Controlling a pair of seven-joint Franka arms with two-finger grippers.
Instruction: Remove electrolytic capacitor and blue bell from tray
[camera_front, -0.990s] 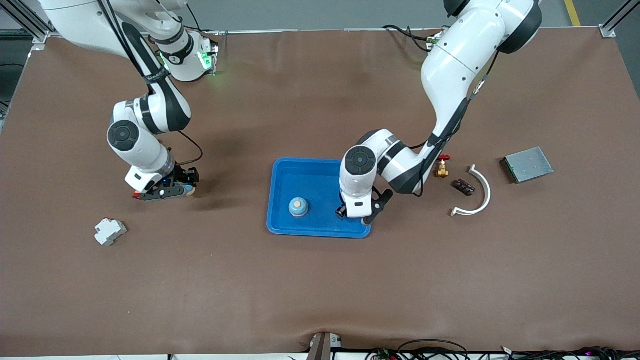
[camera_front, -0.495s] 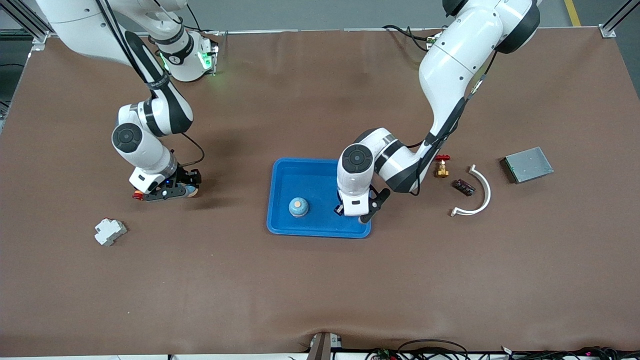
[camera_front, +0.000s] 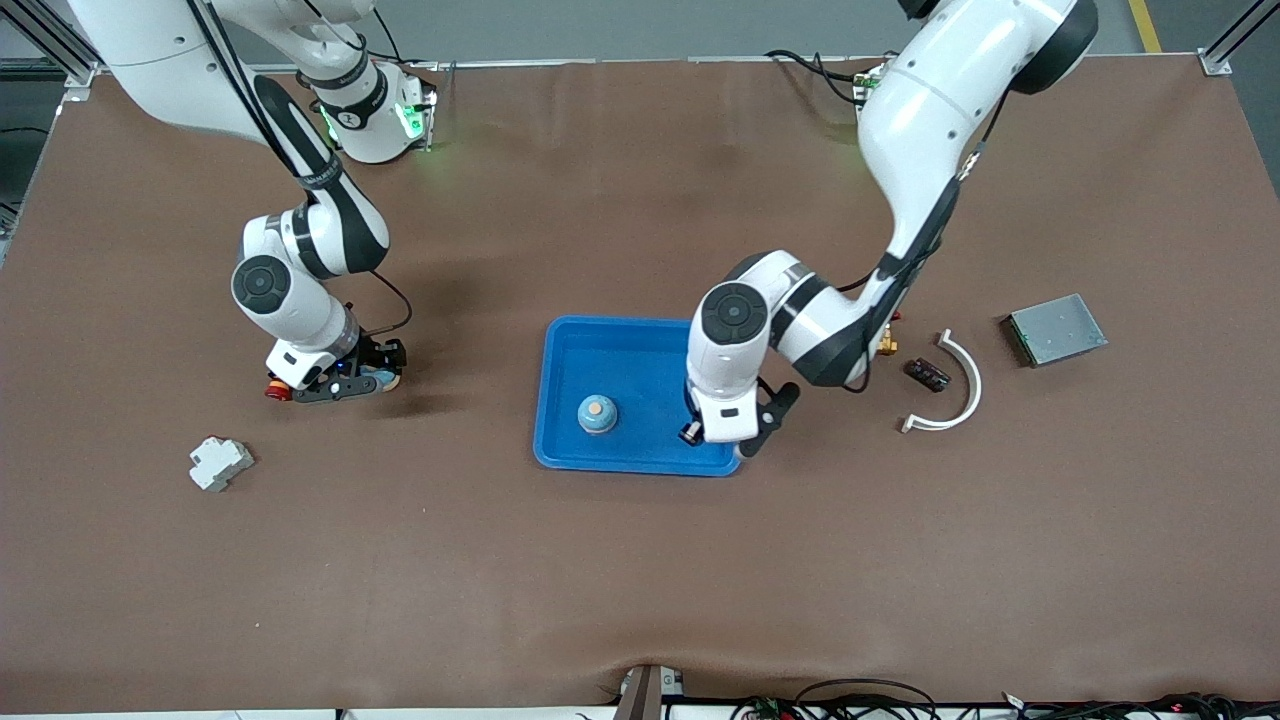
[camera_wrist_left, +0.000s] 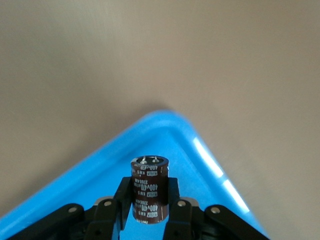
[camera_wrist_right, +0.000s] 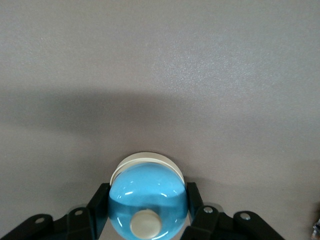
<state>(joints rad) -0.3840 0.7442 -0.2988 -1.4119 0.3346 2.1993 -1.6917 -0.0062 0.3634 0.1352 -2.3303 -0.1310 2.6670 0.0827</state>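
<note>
The left gripper (camera_wrist_left: 148, 212) is clamped on the upright capacitor (camera_wrist_left: 149, 189), just over the tray (camera_wrist_left: 210, 165) corner. The right gripper (camera_wrist_right: 146, 212) hugs a bell (camera_wrist_right: 147, 202).

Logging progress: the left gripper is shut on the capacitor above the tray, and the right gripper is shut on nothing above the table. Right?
Not quite. The right gripper is shut on a blue bell, as the right wrist view shows. The rest stands: it is above the table, and the left gripper is shut on the capacitor above the tray.
</note>
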